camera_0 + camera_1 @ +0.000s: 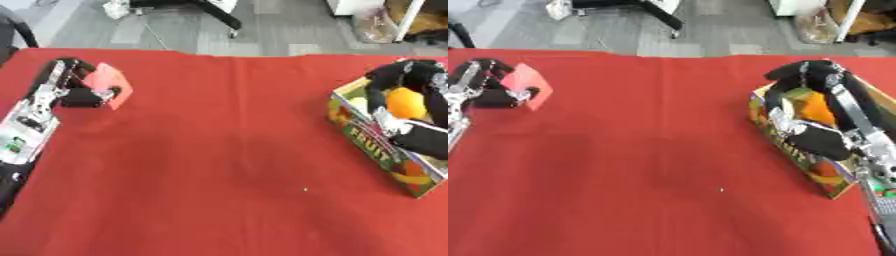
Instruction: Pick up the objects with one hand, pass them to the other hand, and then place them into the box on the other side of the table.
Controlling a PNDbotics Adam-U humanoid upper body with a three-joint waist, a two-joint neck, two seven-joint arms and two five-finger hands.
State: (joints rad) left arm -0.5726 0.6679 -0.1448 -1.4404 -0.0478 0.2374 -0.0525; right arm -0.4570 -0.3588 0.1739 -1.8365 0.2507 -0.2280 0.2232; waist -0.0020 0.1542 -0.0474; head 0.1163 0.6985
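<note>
A round orange object (pixel 406 103) sits in the box beneath my right hand (pixel 395 90), whose black fingers curl above the open colourful fruit box (pixel 371 146) at the table's right edge. The hand hides most of the box's inside. At the far left my left hand (pixel 74 89) is curled on a pink-red box-shaped object (pixel 109 82), which is held above the red tablecloth (pixel 219 165). The left forearm runs down along the table's left edge.
The red cloth covers the whole table; a tiny pale speck (pixel 304 189) lies right of centre. Beyond the far edge are grey floor, a black chair base (pixel 214 12) and furniture legs.
</note>
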